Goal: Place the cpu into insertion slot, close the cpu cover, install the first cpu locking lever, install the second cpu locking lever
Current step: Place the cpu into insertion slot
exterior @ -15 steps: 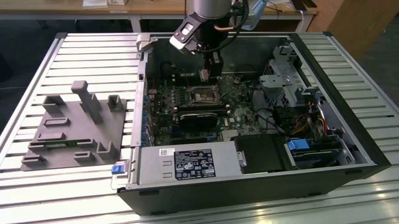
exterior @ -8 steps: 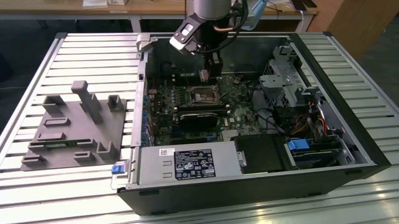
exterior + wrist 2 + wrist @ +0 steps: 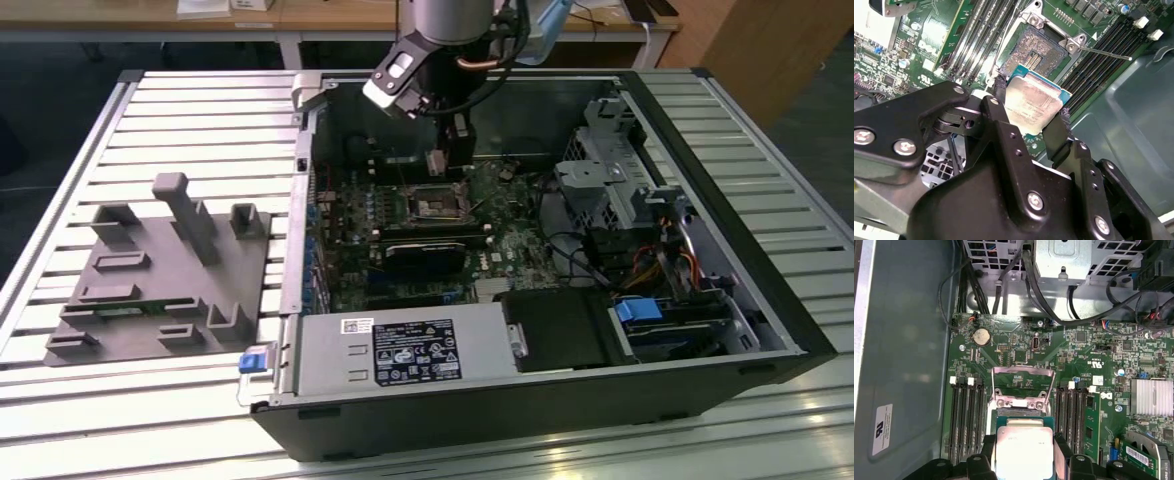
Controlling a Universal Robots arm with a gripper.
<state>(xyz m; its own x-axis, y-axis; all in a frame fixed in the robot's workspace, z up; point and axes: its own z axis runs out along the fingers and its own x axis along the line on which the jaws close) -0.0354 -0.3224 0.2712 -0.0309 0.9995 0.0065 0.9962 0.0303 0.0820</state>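
Observation:
My gripper (image 3: 1031,102) is shut on the cpu (image 3: 1035,106), a flat silvery-beige square clamped by its edges between the two black fingers (image 3: 1054,135). In both wrist views the cpu (image 3: 1023,450) hangs just above the green board. The insertion slot (image 3: 1035,50) lies open, its dark centre exposed a short way beyond the chip. The cpu cover (image 3: 1021,402) stands flipped up at the socket's far side. A thin locking lever (image 3: 1104,52) sticks out sideways. In the exterior view my gripper (image 3: 454,160) hovers inside the case over the slot (image 3: 437,206).
Black memory slots (image 3: 966,415) flank the socket on both sides. A drive cage (image 3: 601,180) with cables and a power supply (image 3: 400,350) crowd the case. A grey fixture plate (image 3: 160,270) lies on the slatted table at the exterior view's left.

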